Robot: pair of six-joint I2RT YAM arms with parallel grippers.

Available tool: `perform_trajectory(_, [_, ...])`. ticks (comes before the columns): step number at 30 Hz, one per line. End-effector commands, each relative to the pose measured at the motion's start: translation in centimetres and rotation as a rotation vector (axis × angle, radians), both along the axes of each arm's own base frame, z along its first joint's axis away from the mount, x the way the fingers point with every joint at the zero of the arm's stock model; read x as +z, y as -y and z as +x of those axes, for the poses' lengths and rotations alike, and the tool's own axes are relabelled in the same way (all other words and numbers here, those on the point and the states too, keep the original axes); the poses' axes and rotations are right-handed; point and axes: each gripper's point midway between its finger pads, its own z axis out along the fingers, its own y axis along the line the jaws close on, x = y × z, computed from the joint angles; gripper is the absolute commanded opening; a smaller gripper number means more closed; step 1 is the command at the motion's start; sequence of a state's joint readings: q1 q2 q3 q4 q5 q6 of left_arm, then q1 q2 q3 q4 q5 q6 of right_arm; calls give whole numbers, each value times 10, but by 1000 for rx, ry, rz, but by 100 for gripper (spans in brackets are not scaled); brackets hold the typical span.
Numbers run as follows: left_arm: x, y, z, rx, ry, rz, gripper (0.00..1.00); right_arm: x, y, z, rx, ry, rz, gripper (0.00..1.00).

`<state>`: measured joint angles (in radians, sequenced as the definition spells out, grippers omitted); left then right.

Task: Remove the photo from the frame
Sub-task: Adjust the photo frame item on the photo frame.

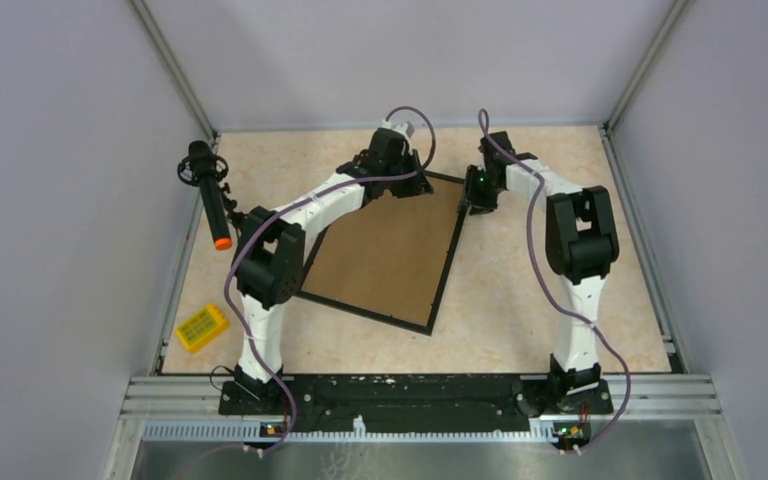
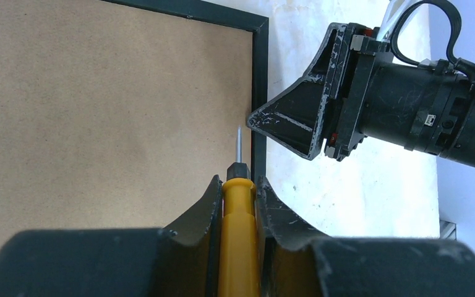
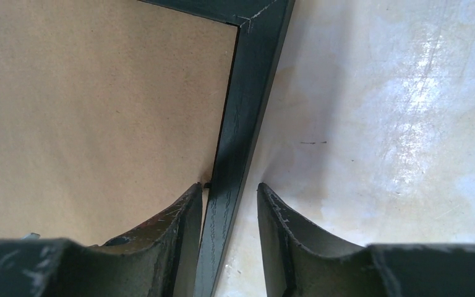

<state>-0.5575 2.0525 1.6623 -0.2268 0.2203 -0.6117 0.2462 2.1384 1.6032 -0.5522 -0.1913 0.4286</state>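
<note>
Closest to your left wrist camera, the left gripper was pinching a yellow-handled screwdriver. Its thin tip aimed toward 12 o'clock, just inside the right rail of the frame. That placement looked meant for prying at the seam where the brown backing board met the rail, though no tab or clip showed at the tip.

Your right gripper sat at 3 o'clock of the screwdriver. Its fingers were spread astride that same rail, one over the board and one over the bench, with a gap showing on the outer side. You seemingly had it there to steady the frame against the prying.

From above, the frame lay face down mid-bench, turned only slightly, with both grippers working near its upper-right corner. The photo was not visible; presumably it sat under the board.
</note>
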Motion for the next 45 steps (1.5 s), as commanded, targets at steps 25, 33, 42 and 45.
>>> perform_trajectory(25, [22, -13, 6, 27, 25, -61, 0, -61, -6, -27, 32, -152, -155, 0])
perform_trajectory(33, [19, -15, -1, 2, -2, -90, 0, -49, -6, -23, 99, -139, -21, 0])
perform_trajectory(42, [17, -15, -7, -22, -17, -116, 0, -21, -22, 9, 174, -43, 142, 0])
perform_trajectory(45, [20, -14, -8, -26, -15, -126, 0, -10, -23, 21, 191, -25, 141, 4])
